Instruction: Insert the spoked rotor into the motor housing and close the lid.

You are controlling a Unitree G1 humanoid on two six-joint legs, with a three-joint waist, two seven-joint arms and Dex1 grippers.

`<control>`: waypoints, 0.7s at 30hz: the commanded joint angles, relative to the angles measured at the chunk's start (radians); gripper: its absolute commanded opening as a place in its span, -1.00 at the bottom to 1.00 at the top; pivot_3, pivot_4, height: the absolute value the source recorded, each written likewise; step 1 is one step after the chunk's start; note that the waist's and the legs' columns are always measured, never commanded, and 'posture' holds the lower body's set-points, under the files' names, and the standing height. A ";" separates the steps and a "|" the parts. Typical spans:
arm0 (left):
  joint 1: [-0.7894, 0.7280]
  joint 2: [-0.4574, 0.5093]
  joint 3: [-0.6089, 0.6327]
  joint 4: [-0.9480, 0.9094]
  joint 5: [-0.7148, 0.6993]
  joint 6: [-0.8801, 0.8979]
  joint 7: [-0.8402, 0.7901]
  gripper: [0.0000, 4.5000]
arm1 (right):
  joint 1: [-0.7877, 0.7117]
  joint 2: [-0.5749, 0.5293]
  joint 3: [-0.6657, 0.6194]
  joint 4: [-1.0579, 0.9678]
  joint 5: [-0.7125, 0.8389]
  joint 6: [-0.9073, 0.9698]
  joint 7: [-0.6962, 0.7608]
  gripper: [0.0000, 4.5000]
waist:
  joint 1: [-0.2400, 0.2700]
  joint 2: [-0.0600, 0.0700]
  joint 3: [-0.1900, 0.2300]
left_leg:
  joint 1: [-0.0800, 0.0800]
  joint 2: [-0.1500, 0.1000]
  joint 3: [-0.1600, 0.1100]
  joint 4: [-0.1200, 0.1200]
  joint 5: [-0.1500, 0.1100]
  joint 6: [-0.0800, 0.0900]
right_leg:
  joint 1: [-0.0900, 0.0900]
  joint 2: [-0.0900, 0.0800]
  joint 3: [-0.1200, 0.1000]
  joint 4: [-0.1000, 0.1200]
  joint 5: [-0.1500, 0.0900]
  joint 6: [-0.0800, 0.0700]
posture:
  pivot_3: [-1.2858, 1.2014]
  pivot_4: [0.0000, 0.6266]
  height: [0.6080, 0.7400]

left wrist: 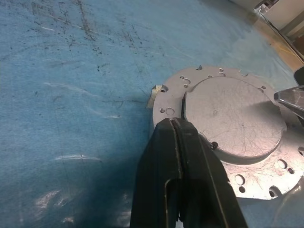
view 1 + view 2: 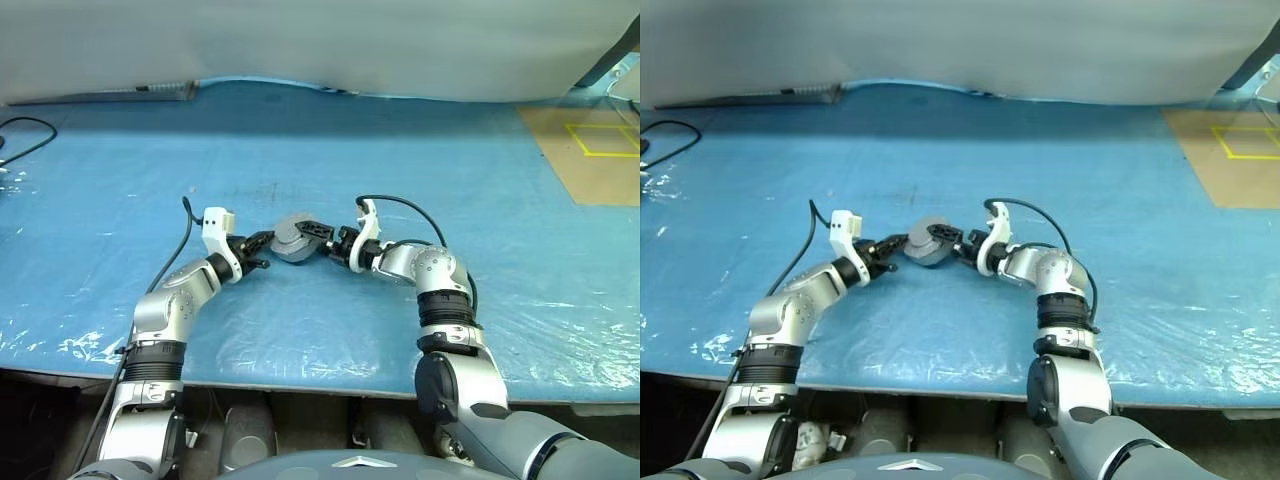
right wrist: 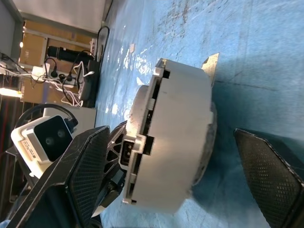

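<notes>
A short round silver drum, the motor housing (image 2: 291,238), lies on the blue table between my two grippers. In the left wrist view it shows a holed flange (image 1: 190,88) and a raised round plate (image 1: 232,118); I cannot tell whether that plate is the lid. The spoked rotor is out of view. My left gripper (image 1: 174,122) is shut, with its tips against the flange's rim. On the drum's other side, my right gripper (image 3: 171,133) is open. Its fingers (image 3: 90,171) stand on either side of the drum's wall (image 3: 180,109), apart from it.
A blue sheet (image 2: 300,140) covers the table. A black cable (image 2: 30,128) lies at the far left. A brown board with a yellow taped square (image 2: 600,140) sits at the far right. The table's front edge (image 2: 300,378) runs beneath my arms.
</notes>
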 commanded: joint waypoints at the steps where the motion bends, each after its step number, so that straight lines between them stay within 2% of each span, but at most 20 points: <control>1: 0.008 0.005 -0.017 0.013 0.013 0.009 -0.007 -1.00 | 0.037 -0.022 -0.017 -0.017 0.006 0.031 -0.036 0.98 | 0.000 0.000 0.000 | 0.000 0.000 0.000 0.000 0.000 0.000 | 0.000 0.000 0.000 0.000 0.000 0.000 | 0.03 -0.52 1.00; 6: 0.003 0.003 -0.019 0.019 0.017 0.007 -0.012 -1.00 | 0.058 -0.037 -0.013 -0.044 0.028 0.064 -0.038 0.98 | 0.000 0.000 0.000 | 0.000 0.000 0.000 -0.001 0.000 0.000 | 0.000 0.000 0.000 0.000 0.000 0.001 | 0.03 -0.52 1.00; 9: 0.003 0.002 -0.019 0.018 0.019 0.008 -0.013 -1.00 | 0.070 -0.041 0.000 -0.058 0.034 0.080 -0.039 0.70 | 0.000 0.000 0.000 | 0.000 0.000 0.000 -0.001 0.000 0.000 | 0.000 0.000 0.000 -0.001 0.000 0.001 | 0.03 -0.52 1.00; 16: 0.012 0.003 -0.016 0.013 0.022 0.005 -0.015 -1.00 | 0.075 -0.035 0.023 -0.057 0.026 0.081 -0.042 -0.41 | -0.006 0.002 -0.001 | 0.003 -0.001 0.000 -0.003 0.000 0.000 | 0.001 0.000 0.001 -0.001 -0.001 0.001 | 0.03 -0.52 1.00; 17: 0.015 0.003 -0.015 0.009 0.021 0.005 -0.015 -1.00 | 0.076 -0.033 0.024 -0.057 0.026 0.081 -0.044 -0.49 | -0.006 0.002 -0.001 | 0.006 -0.001 0.001 -0.004 0.000 0.000 | 0.002 0.000 0.002 -0.001 -0.001 0.001 | 0.03 -0.52 1.00; 19: 0.020 0.003 -0.014 0.003 0.020 0.007 -0.014 -1.00 | 0.079 -0.028 0.025 -0.061 0.030 0.083 -0.046 -0.51 | -0.005 0.002 -0.001 | 0.010 -0.002 0.001 -0.009 0.000 -0.001 | 0.004 0.000 0.003 -0.002 -0.005 0.008 | 0.03 -0.52 1.00; 21: 0.022 0.003 -0.014 0.000 0.020 0.007 -0.013 -1.00 | 0.081 -0.021 0.022 -0.067 0.037 0.086 -0.047 -0.51 | -0.005 0.002 -0.001 | 0.010 -0.002 0.001 -0.010 0.001 -0.001 | 0.004 0.000 0.003 -0.002 -0.005 0.008 | 0.03 -0.52 1.00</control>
